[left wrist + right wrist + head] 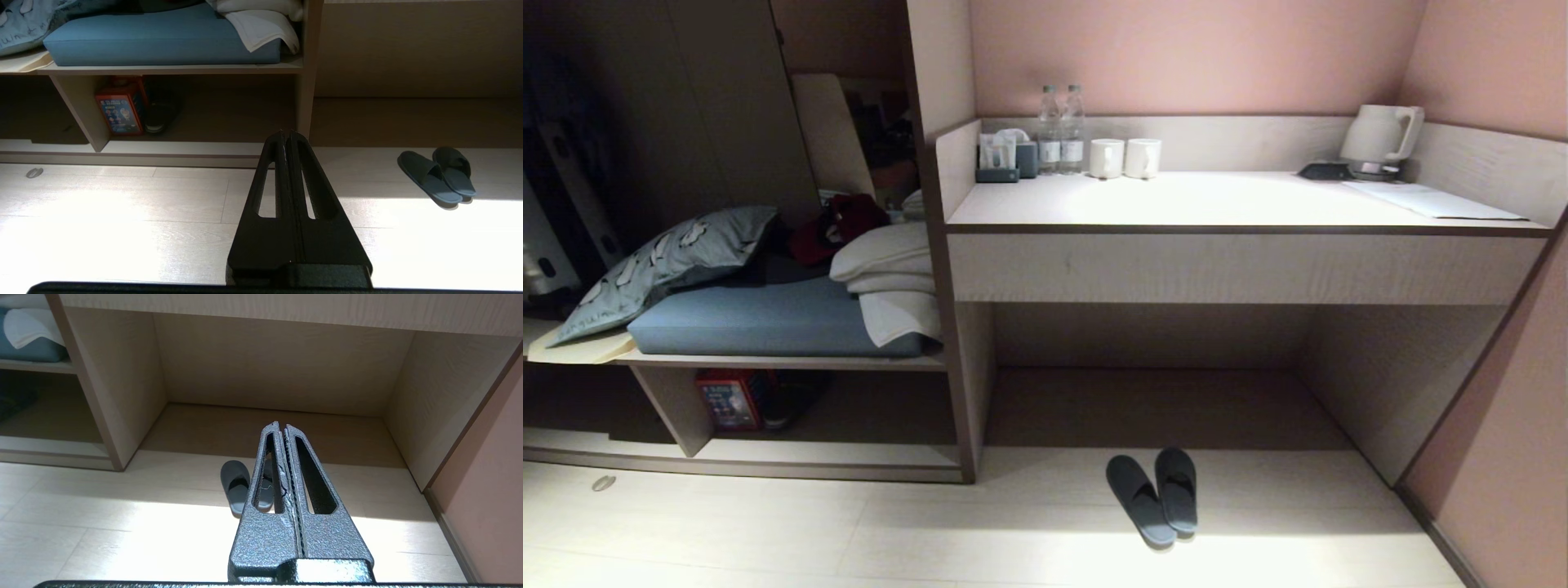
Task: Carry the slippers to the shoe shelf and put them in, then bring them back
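Currently: left gripper (286, 136) and right gripper (281, 428), fingers pressed together, empty, both above the floor. Pair of dark charcoal-blue soft fabric slippers (1153, 495) lies side by side on pale plank floor (768, 531) before the desk (1241, 204) recess. Step: approach, apparently; next move calls for opening fingers over slippers.

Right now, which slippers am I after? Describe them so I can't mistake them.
Find the long pale desk. On the floor just before its open underside lie the slippers, a dark backless pair side by side. The only other footwear, a black shoe, sits inside the low shelf.
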Robot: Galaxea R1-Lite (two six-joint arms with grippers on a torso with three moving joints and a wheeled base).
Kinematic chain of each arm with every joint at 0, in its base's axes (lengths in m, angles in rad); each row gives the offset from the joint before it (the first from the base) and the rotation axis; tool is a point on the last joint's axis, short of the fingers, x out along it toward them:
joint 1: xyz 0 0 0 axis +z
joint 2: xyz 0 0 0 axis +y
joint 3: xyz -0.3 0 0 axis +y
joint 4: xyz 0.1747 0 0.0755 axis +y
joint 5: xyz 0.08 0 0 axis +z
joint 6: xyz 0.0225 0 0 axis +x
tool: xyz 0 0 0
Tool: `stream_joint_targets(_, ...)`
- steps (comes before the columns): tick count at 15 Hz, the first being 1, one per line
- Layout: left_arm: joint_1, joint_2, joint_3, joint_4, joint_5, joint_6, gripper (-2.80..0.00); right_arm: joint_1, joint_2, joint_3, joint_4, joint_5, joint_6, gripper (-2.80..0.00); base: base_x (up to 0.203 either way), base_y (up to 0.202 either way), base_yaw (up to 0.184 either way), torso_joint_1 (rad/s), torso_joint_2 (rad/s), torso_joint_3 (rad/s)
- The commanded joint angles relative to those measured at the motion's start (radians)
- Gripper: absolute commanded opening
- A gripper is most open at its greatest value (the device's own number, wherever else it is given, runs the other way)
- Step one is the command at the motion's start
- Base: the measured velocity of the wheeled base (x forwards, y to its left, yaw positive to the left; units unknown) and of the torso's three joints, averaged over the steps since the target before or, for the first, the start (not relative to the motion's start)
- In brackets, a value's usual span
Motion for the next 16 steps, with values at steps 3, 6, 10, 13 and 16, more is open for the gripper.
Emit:
stream_joint_targets(3, 0.0, 0.0, 0.0, 0.0, 0.0, -0.001, -2.8, 0.0, 0.0, 0.0, -0.001, 0.0, 0.0, -2.8, 0.0, 0.0, 0.0, 0.0, 0.0, 0.0)
stream_joint_targets(6, 0.0, 0.0, 0.0, 0.0, 0.0, -0.001, -2.8, 0.0, 0.0, 0.0, -0.001, -0.001, 0.01, -2.8, 0.0, 0.0, 0.0, 0.0, 0.0, 0.0)
stream_joint_targets(10, 0.0, 0.0, 0.0, 0.0, 0.0, -0.001, -2.8, 0.0, 0.0, 0.0, -0.001, -0.003, 0.012, -2.8, 0.0, 0.0, 0.0, 0.0, 0.0, 0.0)
stream_joint_targets(13, 0.0, 0.0, 0.0, 0.0, 0.0, -0.001, -2.8, 0.0, 0.0, 0.0, -0.002, -0.006, 0.015, -2.8, 0.0, 0.0, 0.0, 0.0, 0.0, 0.0)
stream_joint_targets(16, 0.0, 0.0, 0.0, 0.0, 0.0, -0.001, -2.8, 0.0, 0.0, 0.0, -0.002, -0.007, 0.029, -2.8, 0.0, 0.0, 0.0, 0.0, 0.0, 0.0)
